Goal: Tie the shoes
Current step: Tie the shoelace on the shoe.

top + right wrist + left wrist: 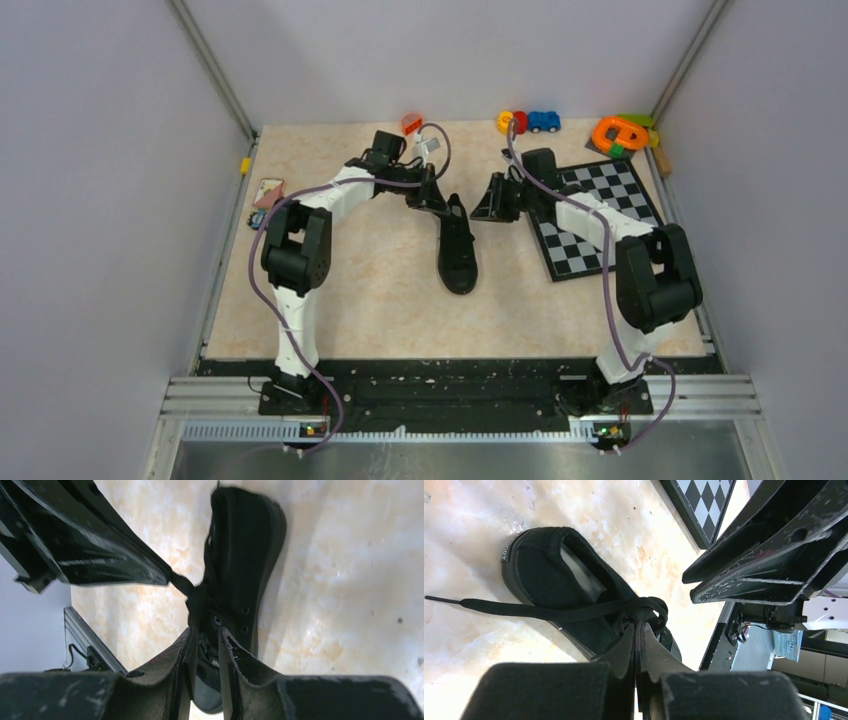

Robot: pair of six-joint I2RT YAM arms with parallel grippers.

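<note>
A black sneaker (460,255) lies lengthwise in mid-table, its heel toward the back. In the left wrist view its opening (549,575) shows, and the thin black laces cross in a knot (646,609). One lace end (484,605) trails out over the table. My left gripper (437,198) (640,630) is shut on a lace right at the knot. My right gripper (490,208) (205,637) hovers over the shoe's eyelets (242,620). Its jaws stand a narrow gap apart and nothing shows between them. The two grippers' tips are close together.
A chessboard (595,215) lies right of the shoe, under the right arm. Along the back edge are a blue toy car (543,121), an orange toy (620,133) and a red block (411,123). A small card (268,192) lies at the left edge.
</note>
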